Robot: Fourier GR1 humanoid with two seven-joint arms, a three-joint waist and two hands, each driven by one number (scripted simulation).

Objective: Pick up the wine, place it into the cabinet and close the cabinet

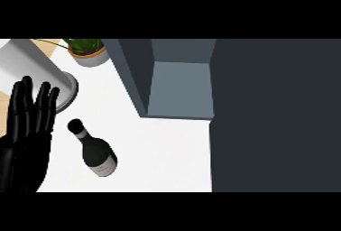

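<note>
The wine stands on the white worktop just right of the left robot hand, which rests open with fingers straight, the neck leaning up-left in view toward it; the right hand is out of view, and the open cabinet lies beyond.

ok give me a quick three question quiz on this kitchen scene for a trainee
1. True or false: the wine bottle is already inside the cabinet.
2. Which hand shows in the view? A) left hand B) right hand C) both
3. Fill in: beyond the bottle, at the counter's far edge, stands a potted ____.

Key:
1. False; it stands on the counter, outside the open cabinet.
2. A; open, fingers straight, touching nothing.
3. plant
</note>
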